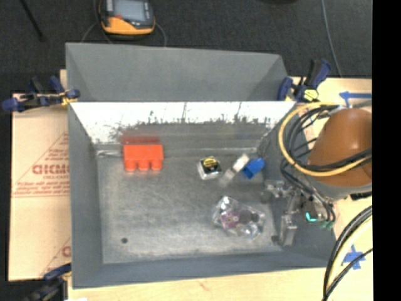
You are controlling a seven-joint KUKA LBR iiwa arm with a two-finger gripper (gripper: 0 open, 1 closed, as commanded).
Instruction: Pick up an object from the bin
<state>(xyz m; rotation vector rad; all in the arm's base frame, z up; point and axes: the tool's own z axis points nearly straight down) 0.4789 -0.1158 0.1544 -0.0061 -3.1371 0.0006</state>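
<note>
Though unreadable as apart or together, gripper (285, 221) low at lower right of frame, just right of crinkled clear bag (237, 218), blue block (253, 167) above it, orange brick (143, 156) left of centre

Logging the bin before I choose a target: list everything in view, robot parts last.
bin: one, grey metal, centre of view
block: one, orange, bumps along its near edge, back left of the bin floor
small metal piece: one, silver and yellow, mid floor toward the back wall
plastic piece: one, blue and white, just right of the metal piece
crumpled wrapper: one, clear with purple inside, right of centre
handheld devices: two, orange and black, on the dark floor beyond the bin
gripper: one, dark, bin's right end, beside the wrapper
wrist cover: one, orange-brown, over the right rim
cables: yellow and black loops round the cover
</note>
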